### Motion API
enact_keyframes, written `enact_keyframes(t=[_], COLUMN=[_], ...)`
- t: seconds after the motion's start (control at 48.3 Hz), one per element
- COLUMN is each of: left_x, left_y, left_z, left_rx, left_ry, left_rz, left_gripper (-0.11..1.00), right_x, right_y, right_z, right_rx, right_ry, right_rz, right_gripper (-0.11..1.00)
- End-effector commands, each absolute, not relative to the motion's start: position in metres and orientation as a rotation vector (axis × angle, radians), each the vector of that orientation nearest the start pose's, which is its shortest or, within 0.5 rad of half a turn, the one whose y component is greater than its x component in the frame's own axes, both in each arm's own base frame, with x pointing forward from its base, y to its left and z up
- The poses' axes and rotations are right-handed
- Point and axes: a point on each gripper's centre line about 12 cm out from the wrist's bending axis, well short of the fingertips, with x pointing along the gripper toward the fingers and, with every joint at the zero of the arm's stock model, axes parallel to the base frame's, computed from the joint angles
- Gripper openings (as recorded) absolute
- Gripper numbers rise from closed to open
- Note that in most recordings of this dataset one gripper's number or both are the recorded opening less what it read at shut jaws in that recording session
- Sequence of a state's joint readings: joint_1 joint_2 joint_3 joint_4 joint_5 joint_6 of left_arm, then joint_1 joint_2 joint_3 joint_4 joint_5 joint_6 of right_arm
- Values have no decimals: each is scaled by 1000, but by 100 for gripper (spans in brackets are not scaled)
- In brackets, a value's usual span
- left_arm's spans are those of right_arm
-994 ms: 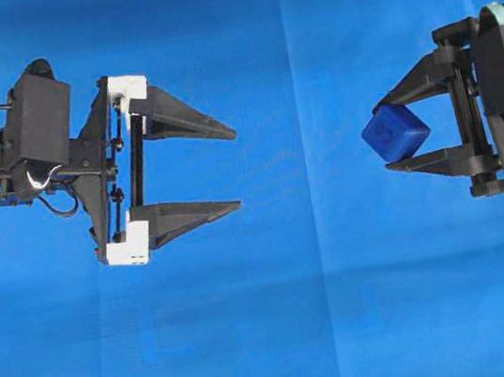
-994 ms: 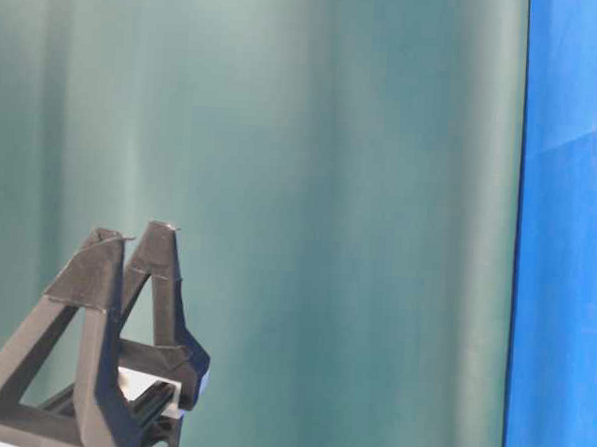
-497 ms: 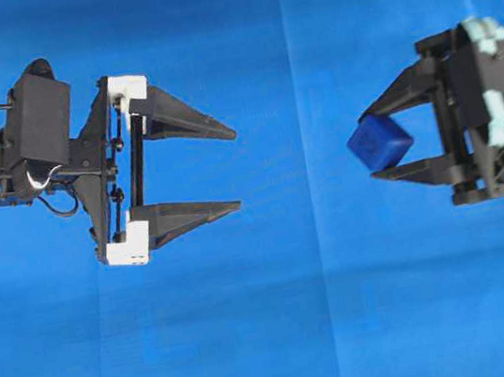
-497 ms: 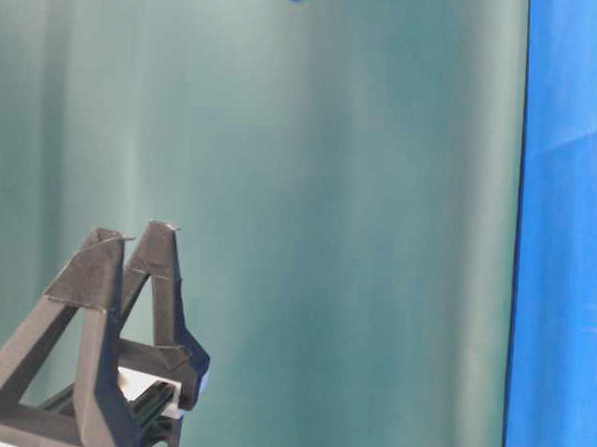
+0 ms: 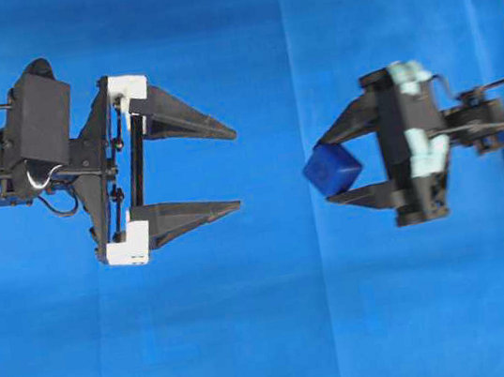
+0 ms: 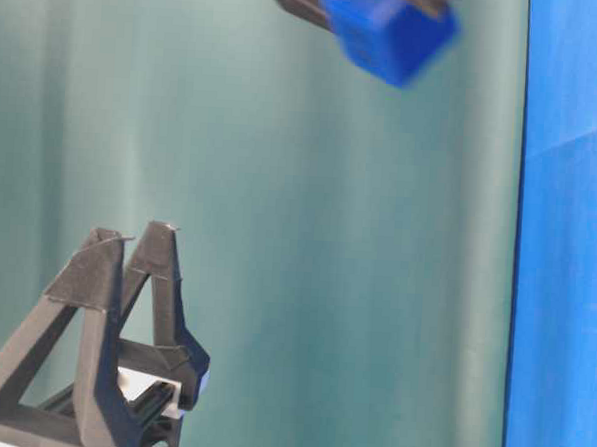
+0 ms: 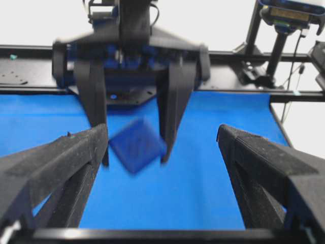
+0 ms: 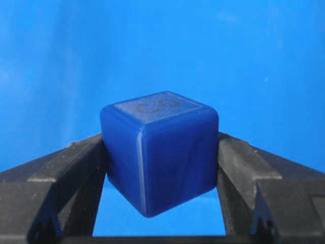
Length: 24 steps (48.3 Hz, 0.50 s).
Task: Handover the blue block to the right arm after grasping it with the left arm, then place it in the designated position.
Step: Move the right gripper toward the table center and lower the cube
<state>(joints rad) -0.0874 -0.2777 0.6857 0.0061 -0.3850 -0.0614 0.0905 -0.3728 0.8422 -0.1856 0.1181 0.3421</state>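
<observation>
Right pincer [image 5: 329, 169] gripping blue block [image 5: 332, 168] above blue cloth [image 5: 281, 317], left pincer [image 5: 234, 170] spread wide

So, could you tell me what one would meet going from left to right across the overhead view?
The left arm → its open gripper → the blue block → the right arm, whose fingers clamp the block, all above the blue cloth.

1. The blue block [image 8: 160, 152] carries the only marking: faint ring shapes on its upper face, looking like two or three linked circles or the letters "CO"; too faint to read with certainty.
2. No other text, brand, number or sign is legible anywhere.
</observation>
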Motion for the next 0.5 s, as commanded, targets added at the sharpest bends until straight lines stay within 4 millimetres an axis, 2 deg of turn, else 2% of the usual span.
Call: enact_keyframes(t=[0.0,0.331,0.476], left_x=[366,366,366], left_y=[-33,-33,-34], left_z=[329,328,329], left_rx=[-59,-58,-58], left_ry=[-30,-26,-26], left_rz=[-94,-94,-94], left_gripper=[93,93,93], right_x=[322,349,356], right_y=[24,25,26], right_z=[220,167,152], right_rx=[140,191,201], right_ry=[569,598,598], right_rz=[18,19,22], right_gripper=[46,46,46])
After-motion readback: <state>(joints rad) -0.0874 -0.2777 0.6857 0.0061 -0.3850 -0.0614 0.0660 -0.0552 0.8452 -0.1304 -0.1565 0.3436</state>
